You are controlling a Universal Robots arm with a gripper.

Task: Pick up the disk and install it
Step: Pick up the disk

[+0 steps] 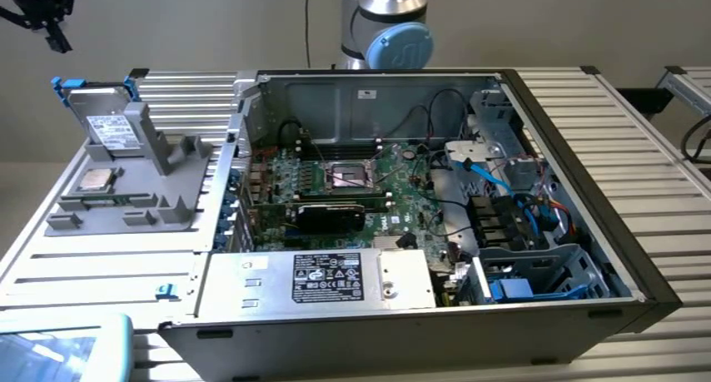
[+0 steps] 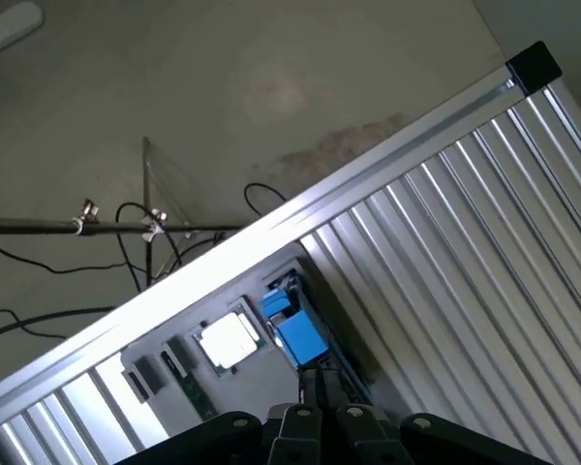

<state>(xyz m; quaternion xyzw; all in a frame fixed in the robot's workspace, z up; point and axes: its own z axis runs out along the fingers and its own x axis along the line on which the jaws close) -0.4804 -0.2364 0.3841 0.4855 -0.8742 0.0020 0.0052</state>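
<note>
The disk (image 1: 108, 126) stands on edge in a grey holder (image 1: 133, 178) on the slatted table, at the exterior view's left. It is a silver-grey drive with a white label, and its blue frame (image 1: 69, 84) sticks up at the top. In the wrist view the blue frame (image 2: 294, 327) is seen from above. My gripper (image 1: 56, 39) hangs high above and a little to the left of the disk, apart from it. Its black fingers (image 2: 307, 386) are shut with nothing between them.
A small square CPU chip (image 1: 93, 180) (image 2: 230, 341) lies on the holder beside the disk. The open computer case (image 1: 422, 191) fills the table's middle, with the motherboard (image 1: 345, 182), a silver power supply (image 1: 333, 278) and a blue drive bay (image 1: 534, 274). Cables lie on the floor (image 2: 126, 232).
</note>
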